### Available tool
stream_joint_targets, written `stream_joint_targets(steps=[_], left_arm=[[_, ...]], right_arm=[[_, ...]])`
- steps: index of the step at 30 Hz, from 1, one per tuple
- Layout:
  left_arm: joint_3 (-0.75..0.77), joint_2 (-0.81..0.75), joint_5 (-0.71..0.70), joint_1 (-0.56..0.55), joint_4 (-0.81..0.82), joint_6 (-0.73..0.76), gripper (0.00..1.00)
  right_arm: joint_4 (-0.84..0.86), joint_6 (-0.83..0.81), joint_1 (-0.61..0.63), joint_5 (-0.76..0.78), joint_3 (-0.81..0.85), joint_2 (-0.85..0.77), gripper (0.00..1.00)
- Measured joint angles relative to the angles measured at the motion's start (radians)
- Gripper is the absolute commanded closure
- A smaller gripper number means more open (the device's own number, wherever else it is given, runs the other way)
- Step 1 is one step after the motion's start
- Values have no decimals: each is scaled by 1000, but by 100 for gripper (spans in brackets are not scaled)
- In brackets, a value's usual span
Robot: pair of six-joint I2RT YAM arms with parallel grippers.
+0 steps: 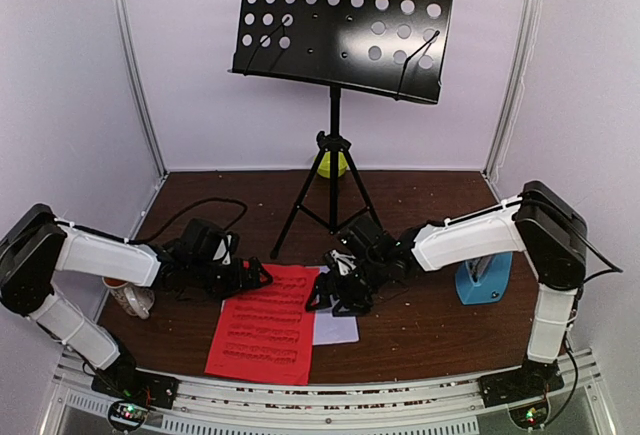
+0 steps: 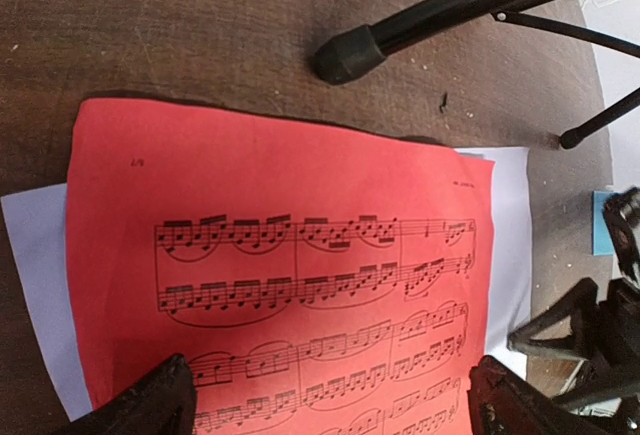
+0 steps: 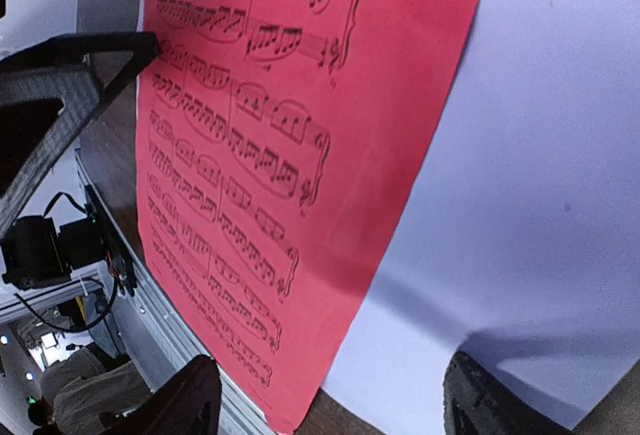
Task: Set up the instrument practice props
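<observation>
The black perforated music stand (image 1: 345, 20) rises on its tripod (image 1: 333, 195) at the back of the table. A red music sheet (image 1: 265, 325) lies flat near the front, overlapping a white sheet (image 1: 338, 331) beneath it. My left gripper (image 1: 255, 277) hovers open over the red sheet's (image 2: 280, 275) far left corner, its fingertips (image 2: 150, 407) apart, nothing between them. My right gripper (image 1: 335, 290) hangs open over the sheets' right side, above where red sheet (image 3: 250, 155) meets white sheet (image 3: 530, 155). The blue metronome (image 1: 483, 277) stands at the right.
A white patterned mug (image 1: 130, 298) sits under my left arm at the table's left edge. A small yellow ball (image 1: 332, 163) lies behind the tripod by the back wall. One tripod foot (image 2: 345, 55) rests just beyond the red sheet. The metal front rail (image 1: 320, 410) borders the table.
</observation>
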Motion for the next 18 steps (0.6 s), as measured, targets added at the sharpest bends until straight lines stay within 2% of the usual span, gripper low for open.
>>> stream_joint_targets(steps=[10,18], left_arm=[[-7,17,17,0,48,-1,2],[3,56,42,0,106,-1,2]], right_arm=[[124,145,-7,13,103,127,27],[204,239,-8,56,98,138,41]])
